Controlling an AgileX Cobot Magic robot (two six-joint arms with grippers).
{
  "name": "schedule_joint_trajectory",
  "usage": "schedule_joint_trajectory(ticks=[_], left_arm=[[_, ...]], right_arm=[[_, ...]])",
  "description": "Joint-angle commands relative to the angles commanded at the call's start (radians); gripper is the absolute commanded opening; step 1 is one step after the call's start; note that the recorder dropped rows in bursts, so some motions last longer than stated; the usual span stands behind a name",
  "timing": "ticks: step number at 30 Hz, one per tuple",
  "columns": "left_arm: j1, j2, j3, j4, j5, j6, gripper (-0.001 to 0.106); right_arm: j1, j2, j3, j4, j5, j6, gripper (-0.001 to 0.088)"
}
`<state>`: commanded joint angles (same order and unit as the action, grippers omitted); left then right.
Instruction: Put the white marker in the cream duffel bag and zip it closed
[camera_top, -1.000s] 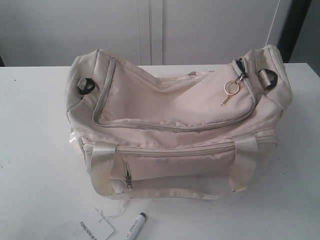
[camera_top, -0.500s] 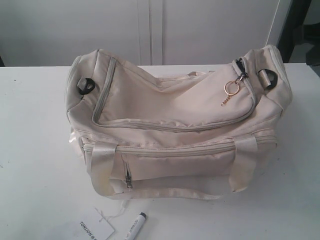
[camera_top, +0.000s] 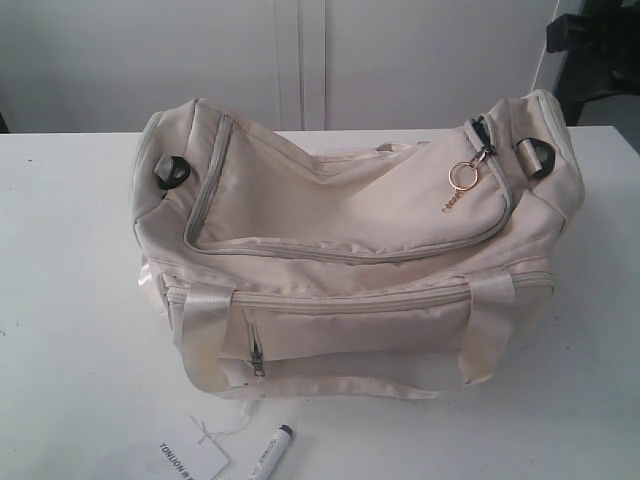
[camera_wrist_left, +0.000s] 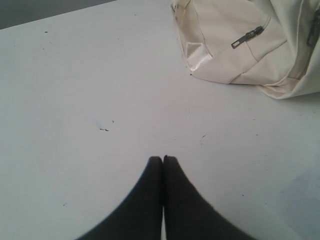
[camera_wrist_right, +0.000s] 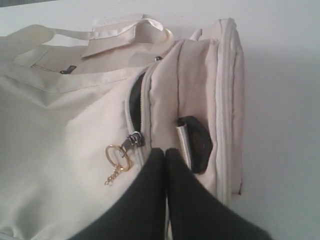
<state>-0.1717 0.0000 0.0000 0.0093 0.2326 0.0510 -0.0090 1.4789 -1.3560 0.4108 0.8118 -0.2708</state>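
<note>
The cream duffel bag (camera_top: 340, 250) lies in the middle of the white table (camera_top: 70, 350). Its top zipper slider carries a gold keyring (camera_top: 462, 176) at the bag's right end. The white marker (camera_top: 272, 452), dark cap pointing at the bag, lies on the table in front of the bag at the picture's lower edge. My right gripper (camera_wrist_right: 165, 151) is shut and empty, hovering over the bag's end (camera_wrist_right: 200, 90) between the keyring (camera_wrist_right: 118, 156) and a black ring (camera_wrist_right: 196, 142). A short dark gap shows in the zipper (camera_wrist_right: 135, 100) past the slider. My left gripper (camera_wrist_left: 163, 159) is shut and empty above bare table, apart from the bag's corner (camera_wrist_left: 235, 45).
A flat white paper tag (camera_top: 190, 460) with black lettering lies just left of the marker, tied on by a thin string. A dark part of the right arm (camera_top: 600, 50) shows at the back right. White cabinet doors (camera_top: 300, 60) stand behind the table.
A dark part of the right arm has come further into the exterior view at the top right. The bag, marker and tag have not moved.
</note>
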Motion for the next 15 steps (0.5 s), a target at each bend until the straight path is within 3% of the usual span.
schedule_joint_trajectory(ticks=[15], left_arm=[[0.0, 0.0, 0.0, 0.0, 0.0, 0.0, 0.0]], right_arm=[[0.09, 0.218, -0.237, -0.069, 0.133, 0.002, 0.0]])
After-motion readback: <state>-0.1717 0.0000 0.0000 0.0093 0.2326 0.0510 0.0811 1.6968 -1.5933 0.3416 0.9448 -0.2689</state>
